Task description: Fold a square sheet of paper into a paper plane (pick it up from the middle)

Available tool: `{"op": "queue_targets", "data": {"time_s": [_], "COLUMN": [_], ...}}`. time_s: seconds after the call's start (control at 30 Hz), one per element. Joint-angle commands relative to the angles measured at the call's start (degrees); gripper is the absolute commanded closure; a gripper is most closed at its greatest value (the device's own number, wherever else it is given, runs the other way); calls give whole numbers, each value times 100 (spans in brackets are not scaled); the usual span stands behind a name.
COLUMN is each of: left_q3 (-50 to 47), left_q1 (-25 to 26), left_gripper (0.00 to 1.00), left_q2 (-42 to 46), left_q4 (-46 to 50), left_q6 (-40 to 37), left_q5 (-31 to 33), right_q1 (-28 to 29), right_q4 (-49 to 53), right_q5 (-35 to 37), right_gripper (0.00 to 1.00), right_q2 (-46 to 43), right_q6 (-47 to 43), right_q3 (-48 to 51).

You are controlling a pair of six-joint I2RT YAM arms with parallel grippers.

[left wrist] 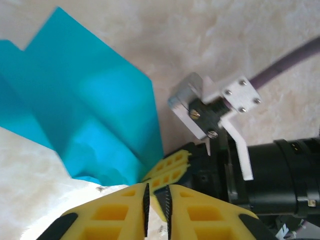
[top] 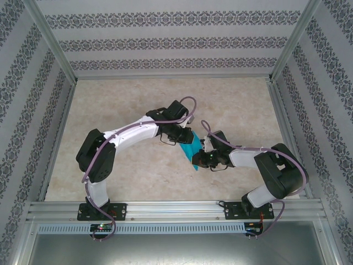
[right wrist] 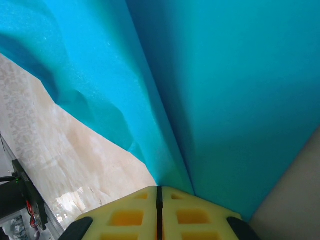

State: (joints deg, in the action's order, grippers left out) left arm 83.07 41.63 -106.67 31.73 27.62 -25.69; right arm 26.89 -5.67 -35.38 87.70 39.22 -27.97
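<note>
The turquoise sheet of paper (top: 190,150) is folded and stands tilted above the middle of the table, between the two wrists. My right gripper (right wrist: 160,189) is shut on its lower corner, and a crease of the paper (right wrist: 225,100) runs straight into the closed jaws. My left gripper (left wrist: 156,187) is higher up, still some way from that spot, its pads a narrow slit apart with bare table showing through and no paper between them. In the left wrist view the folded paper (left wrist: 90,100) spreads up to the left, and the right gripper's yellow fingers (left wrist: 172,167) pinch its bottom tip.
The marble-patterned table (top: 138,99) is ringed by aluminium rails (top: 176,210) and patterned walls (top: 176,41). The right arm's white bracket (left wrist: 220,102) and purple cable (left wrist: 295,57) hang close in front of my left gripper.
</note>
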Motion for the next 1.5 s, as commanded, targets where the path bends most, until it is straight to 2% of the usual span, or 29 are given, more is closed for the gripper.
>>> {"op": "queue_targets", "data": {"time_s": [0.0, 0.4, 1.1, 1.47], "left_q3": [-152, -335, -205, -115], "left_q1": [37, 36, -80, -146], "left_gripper": [83, 90, 91, 91], "left_q2": [-231, -885, -1382, -1659], "left_q4": [-79, -592, -671, -490], "left_q6": [147, 77, -134, -247], "left_q5": [-35, -267, -216, -175], "right_q1": [114, 115, 88, 63], "right_q4": [653, 614, 589, 613], "right_q5": [654, 657, 583, 399], "right_gripper": [91, 91, 91, 84], "right_q2": [260, 144, 74, -297], "right_q6": [24, 121, 95, 255], "right_q3": [252, 292, 353, 354]}}
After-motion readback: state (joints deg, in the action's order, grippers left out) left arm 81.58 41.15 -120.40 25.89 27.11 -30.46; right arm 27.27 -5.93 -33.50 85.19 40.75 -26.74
